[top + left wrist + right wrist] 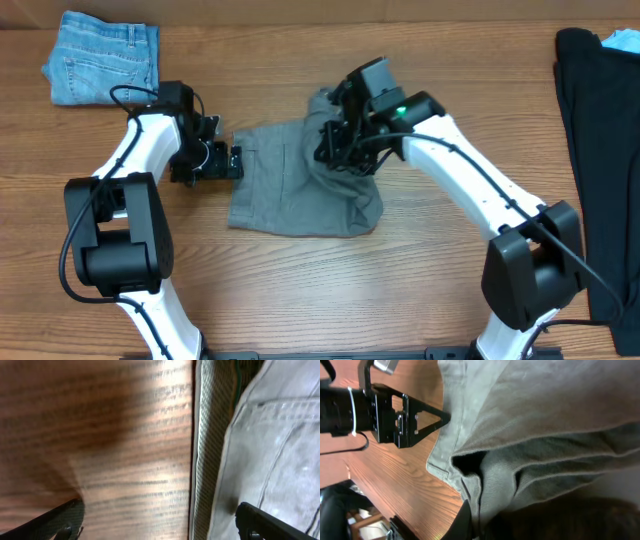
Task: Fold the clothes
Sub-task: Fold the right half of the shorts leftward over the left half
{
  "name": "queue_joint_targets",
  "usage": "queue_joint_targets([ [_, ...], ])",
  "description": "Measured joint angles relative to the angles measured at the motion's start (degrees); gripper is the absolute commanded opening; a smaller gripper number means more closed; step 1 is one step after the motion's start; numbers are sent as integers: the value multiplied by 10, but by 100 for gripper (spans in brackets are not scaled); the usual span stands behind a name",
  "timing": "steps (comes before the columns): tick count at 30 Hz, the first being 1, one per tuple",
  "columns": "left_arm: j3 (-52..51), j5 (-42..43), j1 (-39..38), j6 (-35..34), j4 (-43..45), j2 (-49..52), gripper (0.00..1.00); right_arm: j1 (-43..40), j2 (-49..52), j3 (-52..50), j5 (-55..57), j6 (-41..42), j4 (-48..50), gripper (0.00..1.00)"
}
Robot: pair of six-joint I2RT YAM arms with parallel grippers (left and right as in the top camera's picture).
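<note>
- The grey shorts lie in the middle of the table; the left part is flat, and the right part is bunched and pulled up.
- The right gripper looks pinched shut on that lifted bunch, near the top right of the shorts; cloth hangs from it in soft folds; its fingertips are hidden in the cloth, so this is my best guess.
- The left gripper is wide open and holds nothing; it sits low at the left edge of the shorts, and the thick hem lies between its two fingers.
- I think the step is to lay the lifted part over the flat part; the right gripper should carry the cloth across low and slow, and let go only when the edges line up; the left gripper could pinch the hem so the shorts do not slide.
- There is bare wood all around the shorts; the blue jeans sit far off at the back left; the black cloth lies along the right edge, well apart; flat cloth lies between the two grippers, so take care they do not bump as the fold comes across.
</note>
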Motion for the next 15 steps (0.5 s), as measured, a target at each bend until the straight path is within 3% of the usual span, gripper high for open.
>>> queue_joint_targets([
  [11,56,-34,34,-59,-93,33,100,92,0,0,92,74,63,4],
  [15,63,-38,39,-63,-103,33,100,126,10,0,108,95,107,9],
])
